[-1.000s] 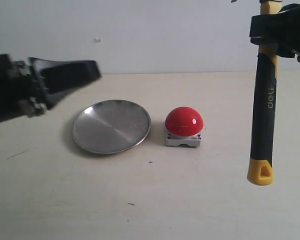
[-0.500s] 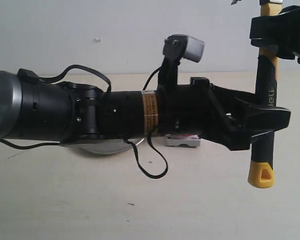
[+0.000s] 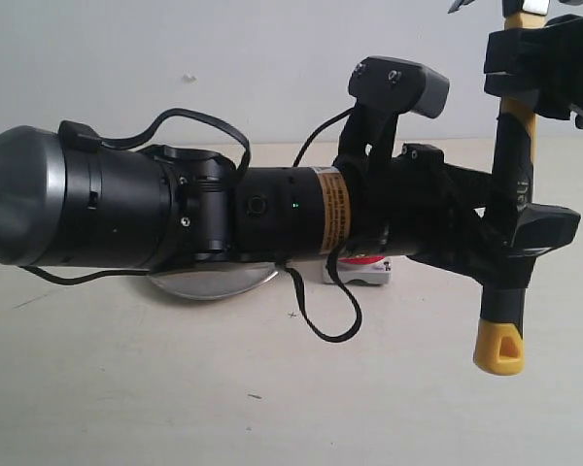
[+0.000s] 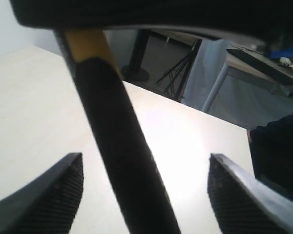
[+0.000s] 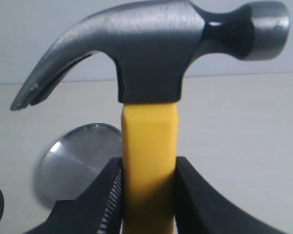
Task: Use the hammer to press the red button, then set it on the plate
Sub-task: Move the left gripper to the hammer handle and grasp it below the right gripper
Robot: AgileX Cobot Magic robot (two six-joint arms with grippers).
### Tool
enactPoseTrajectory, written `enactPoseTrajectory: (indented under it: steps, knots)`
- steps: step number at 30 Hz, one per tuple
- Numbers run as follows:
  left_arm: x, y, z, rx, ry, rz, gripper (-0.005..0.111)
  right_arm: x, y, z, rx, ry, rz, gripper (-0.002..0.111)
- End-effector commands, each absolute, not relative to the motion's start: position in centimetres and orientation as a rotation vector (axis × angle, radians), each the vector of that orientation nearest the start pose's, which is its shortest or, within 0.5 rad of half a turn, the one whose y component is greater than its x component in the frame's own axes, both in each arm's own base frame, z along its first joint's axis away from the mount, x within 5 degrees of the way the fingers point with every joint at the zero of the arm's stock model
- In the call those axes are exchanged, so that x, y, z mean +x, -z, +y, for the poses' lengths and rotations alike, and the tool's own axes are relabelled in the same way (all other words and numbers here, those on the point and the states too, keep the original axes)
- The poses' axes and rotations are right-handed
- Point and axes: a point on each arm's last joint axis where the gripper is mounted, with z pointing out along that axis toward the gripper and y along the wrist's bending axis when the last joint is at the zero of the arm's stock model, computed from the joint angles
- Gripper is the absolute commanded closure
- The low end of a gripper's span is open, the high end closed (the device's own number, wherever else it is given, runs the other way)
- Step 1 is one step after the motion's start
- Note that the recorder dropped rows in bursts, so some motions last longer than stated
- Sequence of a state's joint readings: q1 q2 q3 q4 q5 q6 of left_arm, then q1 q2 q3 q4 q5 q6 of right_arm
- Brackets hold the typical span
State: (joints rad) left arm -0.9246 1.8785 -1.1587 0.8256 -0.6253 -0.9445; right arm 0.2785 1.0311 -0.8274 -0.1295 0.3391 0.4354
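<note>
Plain white wall behind, pale tabletop below. High above that surface, the claw hammer, hung head-up and handle-down, pinched at its yellow neck just under the dark steel head by the right gripper, fingers shut firmly against both sides of the neck. Reaching across from the other side, the left gripper, spread wide, ribbed pads flanking the black grip lower down, with a gap visible on either side and no contact evident in the left wrist view.

Apparently a mid-air handover in preparation, not yet completed.

Well apart from both pairs of fingers, down on the table and mostly masked by the left arm: the red button, only a sliver of dome and the grey base showing. Farther back under that arm, a crescent of the silver plate, with nothing seen on its visible part in the right wrist view. No contact with button or plate.

Judged from this: hammer lifted and secured, everything else outstanding. Press of the button apparently still to come, though impossible to confirm from one instant. Delivery onto the plate plainly not done. Next in order, by this reading: closing the left fingers on the grip, releasing the right, then bringing the head down onto the dome.
</note>
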Motion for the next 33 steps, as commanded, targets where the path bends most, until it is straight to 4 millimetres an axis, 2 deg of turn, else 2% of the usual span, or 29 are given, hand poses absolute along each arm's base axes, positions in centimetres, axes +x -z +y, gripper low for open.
enactPoseTrajectory:
  steps: [1,8,11,17,21,22,23,27,31,33]
  knots:
    - [22.2,-23.6,-35.9,0.957,1.197,1.631,0.038,21.5,-34.6,5.8,0.051,-0.353,1.968,0.108]
    - [22.5,-21.3,-36.4,0.966,1.185,1.695,0.038,21.4,-34.7,6.0,0.049,-0.385,1.969,0.108]
    - [22.6,-21.0,-36.4,0.959,1.187,1.704,0.041,21.4,-34.7,6.0,0.047,-0.384,1.971,0.108]
    - [22.6,-21.5,-36.4,0.947,1.194,1.691,0.071,21.3,-34.6,6.0,0.048,-0.381,1.981,0.108]
    - [22.7,-21.6,-36.5,0.949,1.192,1.684,0.102,21.3,-34.4,6.0,0.049,-0.376,2.002,0.108]
    - [22.7,-21.6,-36.5,0.959,1.184,1.675,0.107,21.2,-34.3,6.0,0.050,-0.371,2.019,0.108]
    - [22.7,-21.6,-36.5,0.962,1.180,1.672,0.107,21.2,-34.2,6.0,0.050,-0.369,2.027,0.107]
    - [22.7,-21.6,-36.5,0.943,1.189,1.675,0.107,21.1,-34.0,5.9,0.050,-0.360,2.052,0.096]
    - [22.9,-22.1,-36.3,0.890,1.203,1.682,0.107,21.0,-33.7,5.9,0.051,-0.353,2.079,0.068]
    - [23.3,-22.6,-36.0,0.872,1.200,1.672,0.107,20.9,-33.5,5.9,0.053,-0.346,2.104,0.060]
